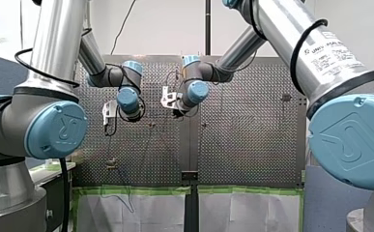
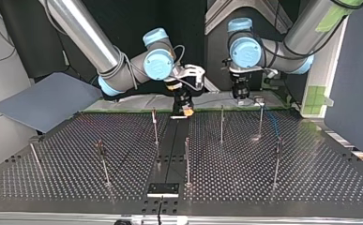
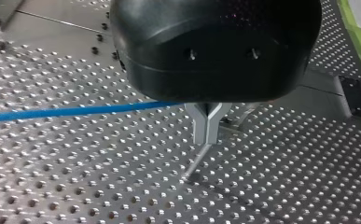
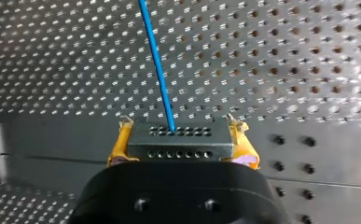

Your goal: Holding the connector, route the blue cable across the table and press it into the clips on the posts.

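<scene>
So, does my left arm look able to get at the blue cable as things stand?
Probably yes: the blue cable runs right up to my left gripper over the perforated table, nothing between them; whether it is gripped does not show.

At the top view's left I see a grey board [image 2: 48, 101] lying tilted. A dark blue panel [image 2: 357, 70] stands at that view's right, with patches of green tape [image 2: 316, 98] on the pale upright [image 2: 331, 65] beside it. Near the bottom middle a small black plate [image 2: 163, 189] lies flat, with a thin black lead [image 2: 160, 211] running from it toward the camera. In the front view a green band [image 1: 131, 190] runs above white sheets [image 1: 131, 212]. A black pole [image 1: 207, 26] rises against the back wall, and a loose black wire [image 1: 124, 21] hangs to its left.
</scene>
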### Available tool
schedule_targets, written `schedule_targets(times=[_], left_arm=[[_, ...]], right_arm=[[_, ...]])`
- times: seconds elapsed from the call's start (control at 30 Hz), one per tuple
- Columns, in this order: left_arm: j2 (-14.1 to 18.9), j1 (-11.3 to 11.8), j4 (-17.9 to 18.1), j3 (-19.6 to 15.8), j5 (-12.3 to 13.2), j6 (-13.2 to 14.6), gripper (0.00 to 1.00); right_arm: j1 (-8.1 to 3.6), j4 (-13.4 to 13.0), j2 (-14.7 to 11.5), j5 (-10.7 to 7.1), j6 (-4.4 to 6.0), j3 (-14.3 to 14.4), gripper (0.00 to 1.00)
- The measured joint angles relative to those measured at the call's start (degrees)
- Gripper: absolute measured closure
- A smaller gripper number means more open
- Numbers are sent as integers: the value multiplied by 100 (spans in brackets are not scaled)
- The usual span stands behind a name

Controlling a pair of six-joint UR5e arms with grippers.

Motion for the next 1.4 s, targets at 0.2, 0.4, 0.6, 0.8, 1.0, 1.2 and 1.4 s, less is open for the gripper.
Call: schedule_targets(times=[0.2, 0.4, 0.6, 0.8, 1.0, 1.2, 1.4], left_arm=[[-217, -75, 132, -32, -50, 0, 100], [-428, -115, 312, -33, -127, -3, 100], [-621, -122, 453, 30, -119, 27, 100], [-802, -124, 483, 219, -116, 40, 100], [-993, -116, 469, 441, -132, 24, 100], [-1171, -87, 464, 632, -125, -11, 100], [-1262, -43, 420, 869, -145, -110, 100]], right_arm=[[0, -20, 17, -11, -44, 150, 100], [-2, -88, 87, -52, -75, 184, 100], [-36, -203, 236, -85, -70, 182, 100], [-100, -480, 269, -176, -20, 180, 100], [-164, -711, 272, -266, 14, 181, 100], [-206, -818, 280, -317, 37, 183, 100], [-220, -870, 287, -362, 40, 183, 100]])
